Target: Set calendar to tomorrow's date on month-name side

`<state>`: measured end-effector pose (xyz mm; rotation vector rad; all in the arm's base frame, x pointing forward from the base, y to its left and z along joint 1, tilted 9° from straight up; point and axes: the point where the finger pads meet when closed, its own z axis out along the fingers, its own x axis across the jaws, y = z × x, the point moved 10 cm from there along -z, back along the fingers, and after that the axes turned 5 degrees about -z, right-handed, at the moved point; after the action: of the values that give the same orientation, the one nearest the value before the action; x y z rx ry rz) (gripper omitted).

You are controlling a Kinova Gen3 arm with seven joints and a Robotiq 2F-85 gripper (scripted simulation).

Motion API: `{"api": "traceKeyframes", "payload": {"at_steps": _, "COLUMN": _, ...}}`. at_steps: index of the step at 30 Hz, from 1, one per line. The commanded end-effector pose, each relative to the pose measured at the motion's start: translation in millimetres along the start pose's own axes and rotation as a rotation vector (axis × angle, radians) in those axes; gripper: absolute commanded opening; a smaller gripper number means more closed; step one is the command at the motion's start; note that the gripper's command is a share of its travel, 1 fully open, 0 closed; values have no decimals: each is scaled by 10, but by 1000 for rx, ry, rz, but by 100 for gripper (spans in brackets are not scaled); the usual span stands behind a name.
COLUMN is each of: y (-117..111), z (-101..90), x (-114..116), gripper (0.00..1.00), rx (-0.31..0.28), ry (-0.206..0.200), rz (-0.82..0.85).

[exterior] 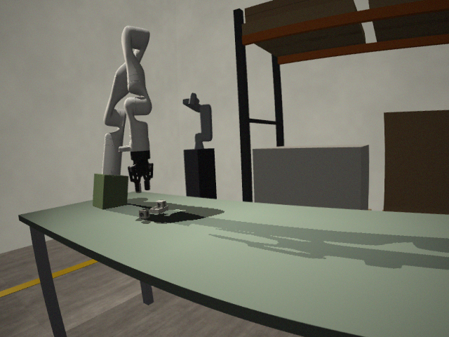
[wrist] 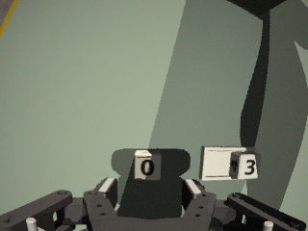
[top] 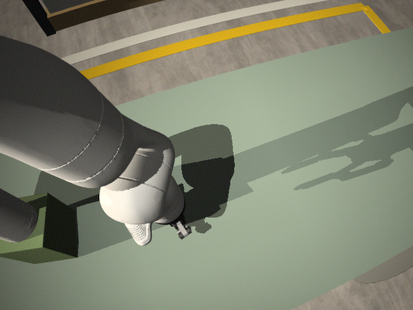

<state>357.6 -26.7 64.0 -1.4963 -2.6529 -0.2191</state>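
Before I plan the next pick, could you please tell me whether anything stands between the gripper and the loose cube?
Nothing visible stands between the open end effector and the "0" cube below.
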Motion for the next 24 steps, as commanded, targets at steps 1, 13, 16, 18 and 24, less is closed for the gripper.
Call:
{"api": "traceKeyframes", "payload": {"at_steps": 1, "y": -23, "z": -19, "x": -13, "gripper": 100, "rx": 2, "ry": -1, "rz": 0}}
{"api": "traceKeyframes", "payload": {"at_steps": 13, "y": -23, "z": -18, "x": -13, "gripper": 100, "rx": 2, "ry": -1, "rz": 0}}
{"api": "traceKeyframes", "payload": {"at_steps": 16, "y": -23, "z": -18, "x": -13, "gripper": 100, "rx": 2, "ry": -1, "rz": 0}}
{"api": "traceKeyframes", "payload": {"at_steps": 18, "y": -23, "z": -18, "x": -13, "gripper": 100, "rx": 2, "ry": -1, "rz": 0}}
{"api": "traceKeyframes", "payload": {"at_steps": 24, "y": -31, "z": -12, "x": -7, "gripper": 100, "rx": 5, "ry": 2, "rz": 44}}
